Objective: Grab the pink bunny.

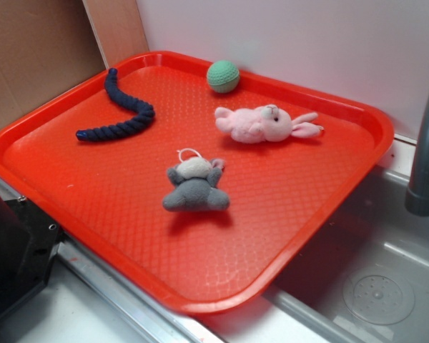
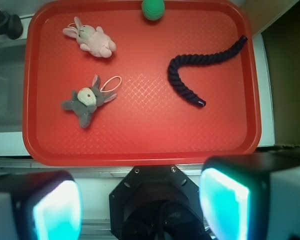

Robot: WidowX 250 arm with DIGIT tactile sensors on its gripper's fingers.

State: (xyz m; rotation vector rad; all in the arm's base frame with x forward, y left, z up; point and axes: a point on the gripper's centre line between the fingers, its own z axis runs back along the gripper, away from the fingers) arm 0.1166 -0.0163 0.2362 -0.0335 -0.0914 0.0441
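The pink bunny (image 1: 261, 123) lies on its side on the red tray (image 1: 129, 236), towards the far right, ears pointing right. In the wrist view the bunny (image 2: 92, 40) is at the tray's upper left. My gripper (image 2: 140, 205) is open and empty, high above the robot base, short of the tray's near edge (image 2: 140, 155). Its two pads (image 2: 57, 210) glow cyan with a wide gap between them. The gripper is out of the exterior view.
A grey plush with a white loop (image 1: 195, 184) (image 2: 86, 102) lies mid-tray. A dark blue rope (image 1: 121, 107) (image 2: 200, 67) curves on the tray's left part. A green ball (image 1: 223, 76) (image 2: 153, 8) sits at the far edge. A grey faucet (image 1: 425, 150) and sink (image 1: 375, 286) are on the right.
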